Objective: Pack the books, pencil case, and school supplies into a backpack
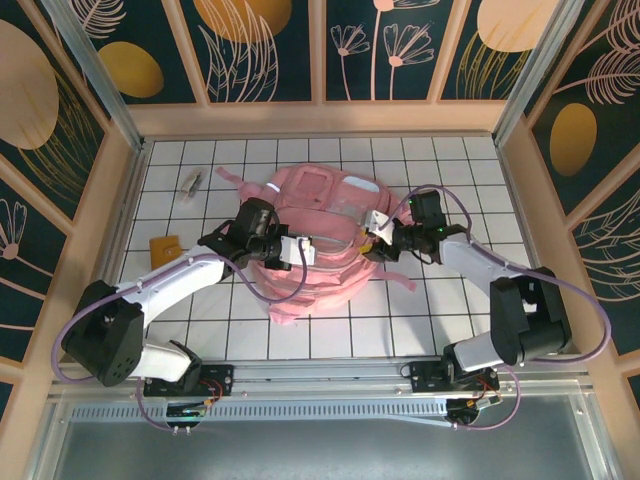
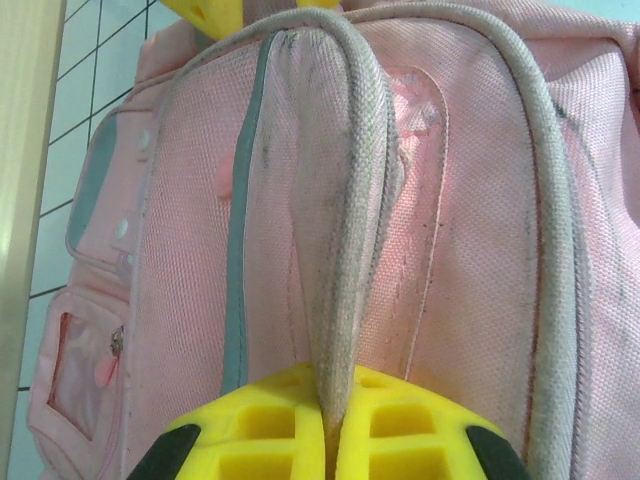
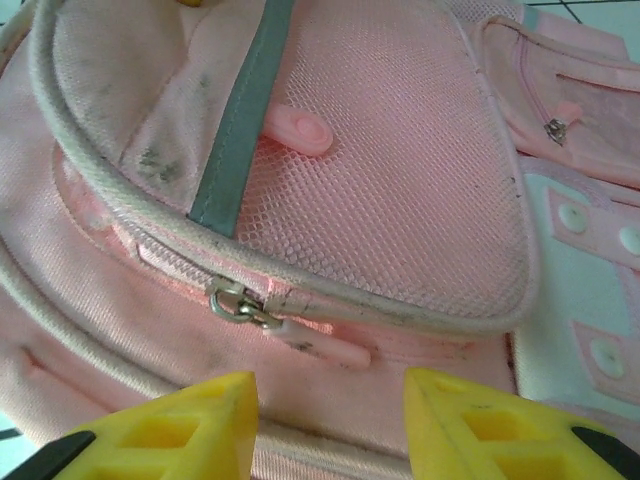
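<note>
**Left gripper pinches a backpack seam; right gripper hangs spread by the zip**

In the top view the pink backpack [image 1: 318, 215] lies in the middle of the white gridded table [image 1: 450, 300], its straps trailing toward 10 and 4 o'clock. Both arms reach in to it from the near edge.

The left gripper [image 1: 300, 250] sits on the backpack's 8 o'clock side. In the left wrist view its two yellow fingers [image 2: 250, 445] are pressed together on a raised fold of the pink fabric. The fold is edged with soiled pale piping [image 2: 345, 200], rises from between the fingers toward 12 o'clock and is drawn up into a narrow ridge. A grey strip [image 2: 240, 250] runs up the fabric just at 9 o'clock of that ridge.

The right gripper [image 1: 375, 238] rests against the backpack's 3 o'clock side. In the right wrist view its yellow fingers [image 3: 190, 425] stand spread, with bare pink fabric in the gap between them and nothing pinched. Just at 12 o'clock of that gap lies a pink zipper pull [image 3: 325, 345], hanging off a metal slider [image 3: 235, 303] that sits on the zip line under a mesh-faced pocket [image 3: 400, 180]. Whether the fingertips touch the fabric I cannot tell.

Two loose supplies lie on the table apart from the backpack. The flat orange pad [image 1: 163, 246] is at its 9 o'clock, near the left arm's forearm. The small grey-white piece [image 1: 191, 183] is at its 10 o'clock, close to the far left corner of the grid.
</note>
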